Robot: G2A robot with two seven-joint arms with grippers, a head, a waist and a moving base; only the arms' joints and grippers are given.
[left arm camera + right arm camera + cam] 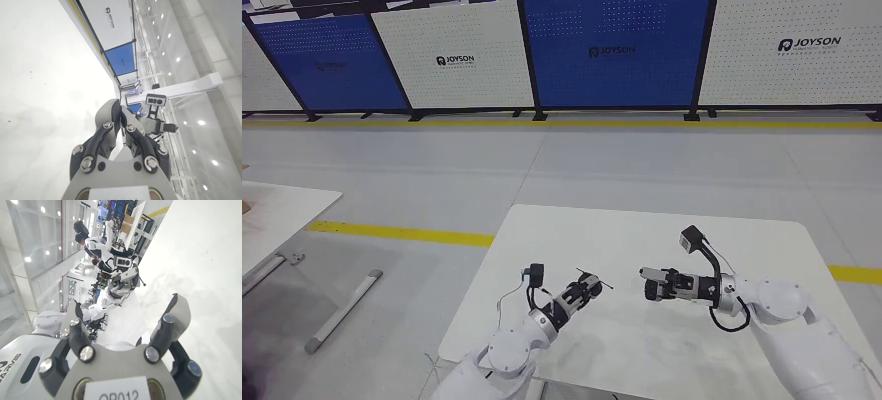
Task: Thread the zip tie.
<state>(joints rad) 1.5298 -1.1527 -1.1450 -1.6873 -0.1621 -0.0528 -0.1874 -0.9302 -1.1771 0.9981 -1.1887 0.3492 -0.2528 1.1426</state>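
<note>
Over the white desk (pixel 572 230), the left end effector (pixel 591 288) pinches a thin black zip tie (pixel 607 286); the right end effector (pixel 646 282) faces it, spread wide.

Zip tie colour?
Black. The zip tie shows best in the right wrist view, pinched in the left pincer.

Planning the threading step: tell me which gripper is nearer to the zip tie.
Left. The left gripper is shut on the zip tie, so it touches it. The right gripper is open and apart from it, facing it across a gap.
</note>
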